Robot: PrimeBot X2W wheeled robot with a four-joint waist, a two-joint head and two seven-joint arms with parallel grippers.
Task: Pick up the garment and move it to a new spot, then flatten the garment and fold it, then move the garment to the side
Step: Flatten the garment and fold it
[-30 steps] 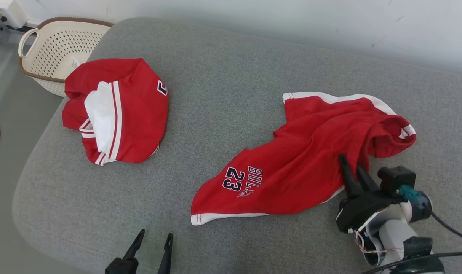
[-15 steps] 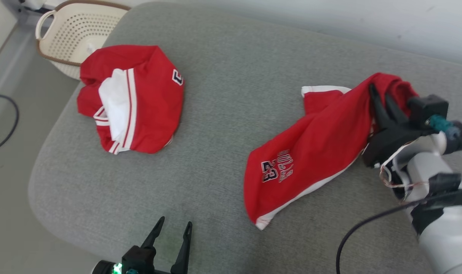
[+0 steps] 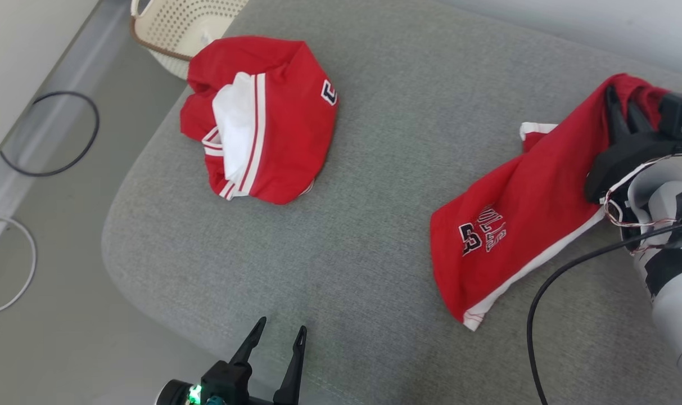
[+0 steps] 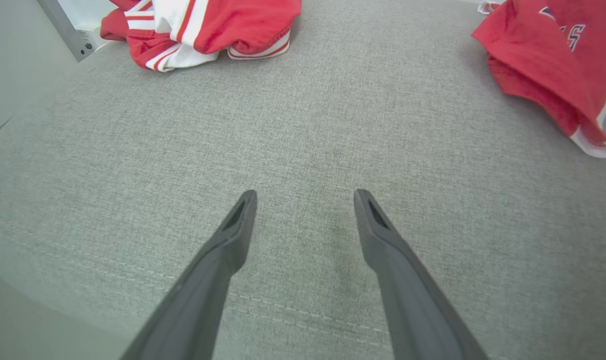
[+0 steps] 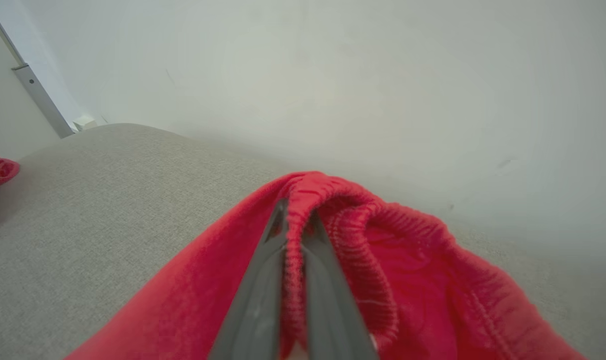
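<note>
Since a second ago the right pincer (image 3: 620,100) has shut on the elastic waistband of the red shorts (image 3: 515,236) and raised it off the grey cushion (image 3: 385,146), where they had lain rumpled. Far left, a pale basket (image 3: 177,25) is cut off by the top edge, just beside a crumpled red and white jersey (image 3: 273,129). Lower down, the left pincer (image 3: 281,326) hovers wide open, holding nothing. On the right the shorts slope down from the grip, their white-trimmed hem resting on the cushion. Their dark lettering is creased and hard to read, and the arm hides their far side.
</note>
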